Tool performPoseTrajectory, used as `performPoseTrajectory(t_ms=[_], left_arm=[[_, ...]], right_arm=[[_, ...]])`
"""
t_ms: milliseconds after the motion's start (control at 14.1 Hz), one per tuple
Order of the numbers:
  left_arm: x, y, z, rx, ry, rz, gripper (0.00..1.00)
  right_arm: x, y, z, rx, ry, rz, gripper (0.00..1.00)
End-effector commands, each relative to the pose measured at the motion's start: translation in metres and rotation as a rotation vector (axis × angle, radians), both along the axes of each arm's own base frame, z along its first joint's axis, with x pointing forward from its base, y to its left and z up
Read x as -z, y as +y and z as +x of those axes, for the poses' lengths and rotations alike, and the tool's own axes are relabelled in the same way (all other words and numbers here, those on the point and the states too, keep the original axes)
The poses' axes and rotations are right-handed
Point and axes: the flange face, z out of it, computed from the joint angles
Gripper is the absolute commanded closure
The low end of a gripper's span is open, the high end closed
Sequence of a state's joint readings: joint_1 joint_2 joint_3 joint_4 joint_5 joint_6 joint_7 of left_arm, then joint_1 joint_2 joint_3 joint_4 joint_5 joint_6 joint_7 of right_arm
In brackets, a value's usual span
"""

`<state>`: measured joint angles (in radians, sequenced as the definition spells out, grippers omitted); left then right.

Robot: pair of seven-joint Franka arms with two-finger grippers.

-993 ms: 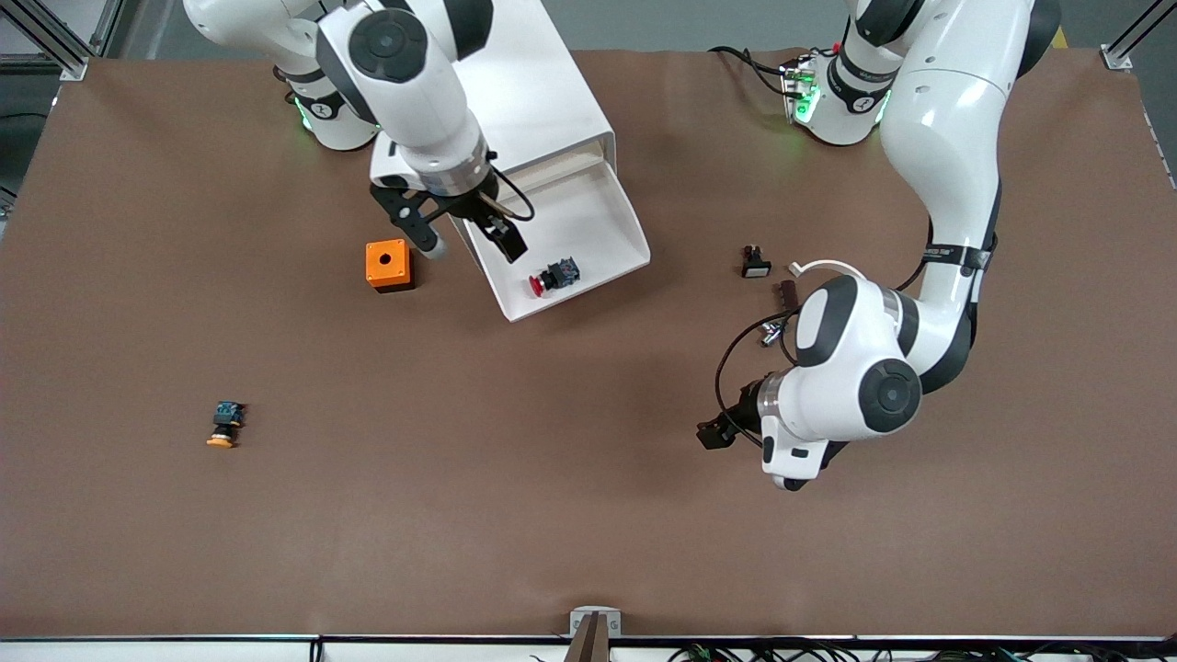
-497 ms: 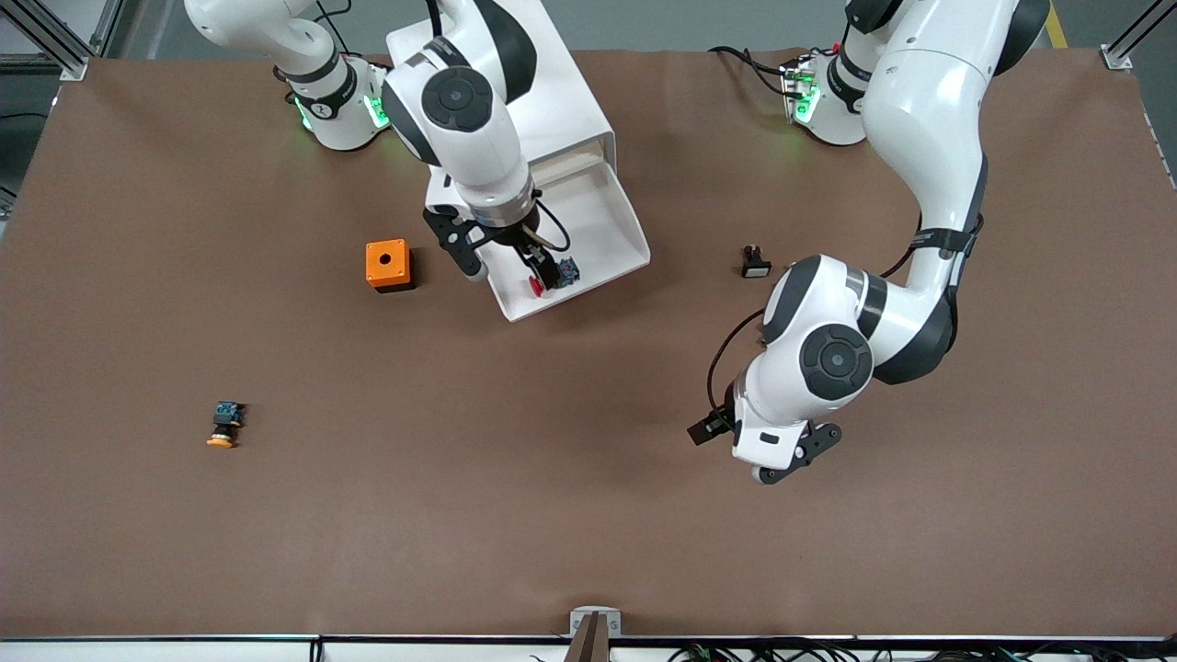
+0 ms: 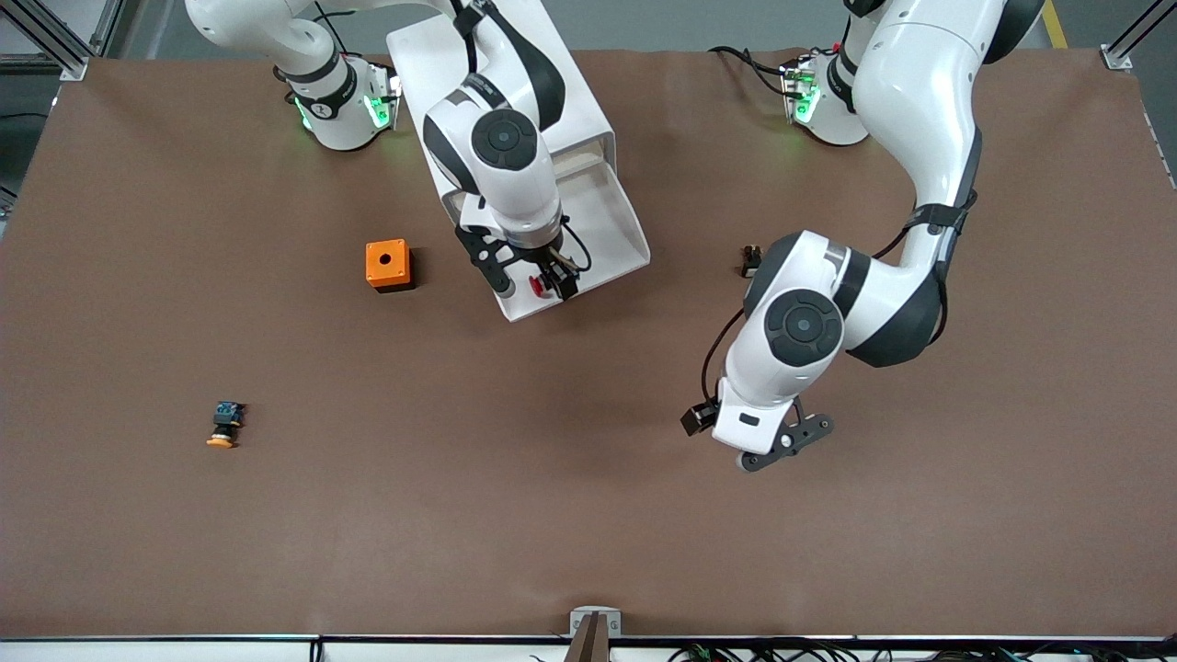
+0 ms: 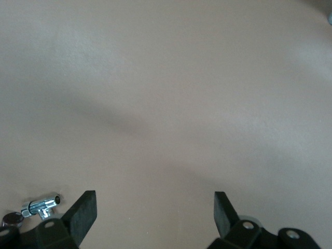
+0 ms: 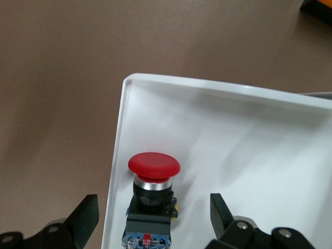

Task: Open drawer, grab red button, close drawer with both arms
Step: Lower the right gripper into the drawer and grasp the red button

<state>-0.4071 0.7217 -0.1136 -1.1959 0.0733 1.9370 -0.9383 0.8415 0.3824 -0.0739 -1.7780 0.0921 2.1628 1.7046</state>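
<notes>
A: Eyes on the button [image 5: 153,192]: it lies on its side in the pulled-out drawer [image 3: 588,234], close to the drawer's front rim, red cap toward the drawer's left side. On the clock face of the front view it sits at about eleven o'clock from the table's [image 3: 460,515] middle

B: How would you expect it to handle?

A: Small, rigid and light, I'd say. The domed red cap looks smooth and would likely slip, so the squared black body just back of the metal collar is the place to pinch, across its flat sides. The drawer floor is slick white plastic, so it may skid if nudged off-centre

B: And the right gripper [image 5: 150,220]?

A: Right on it. In the right wrist view the jaws stand wide, one on each side of the button's body with daylight on both sides, touching nothing that I can see. One finger hangs over the drawer's front rim or just outside it, which could foul the wall on closing

B: The left gripper [image 4: 153,212]?

A: Waiting over bare table toward the left arm's end, at roughly four o'clock from the drawer. Its jaws are spread, holding nothing; only brown surface lies between them

B: Anything else about?

A: An orange box [image 3: 387,265] beside the drawer at nine o'clock, an orange-capped button [image 3: 223,425] at seven o'clock, both well apart from the action
</notes>
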Motion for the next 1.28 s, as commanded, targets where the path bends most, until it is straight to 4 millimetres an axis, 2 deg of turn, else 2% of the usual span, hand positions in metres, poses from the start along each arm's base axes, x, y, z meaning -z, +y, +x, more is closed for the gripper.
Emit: performPoseTrajectory(t_ms=[0, 142, 497, 851, 1064, 1206], left_arm=[[-0.005, -0.001, -0.009, 0.018, 0.001, 0.021, 0.0], [-0.003, -0.002, -0.01, 0.02, 0.003, 0.022, 0.0], [-0.002, -0.003, -0.01, 0.02, 0.006, 0.021, 0.01], [0.001, -0.008, -0.014, 0.027, 0.015, 0.013, 0.01], [0.001, -0.008, -0.014, 0.028, 0.016, 0.011, 0.0], [0.002, -0.009, -0.014, 0.027, 0.017, 0.012, 0.01]], right_arm=[[0.005, 0.011, 0.004, 0.018, -0.006, -0.012, 0.1], [0.006, 0.014, 0.0, 0.016, 0.001, -0.01, 0.15], [-0.004, 0.021, -0.001, 0.007, -0.006, 0.002, 0.23], [-0.001, 0.026, -0.011, -0.01, 0.012, -0.021, 0.25], [0.001, 0.024, -0.014, -0.013, 0.036, -0.043, 0.31], [0.003, 0.022, -0.016, -0.028, 0.052, -0.063, 0.44]])
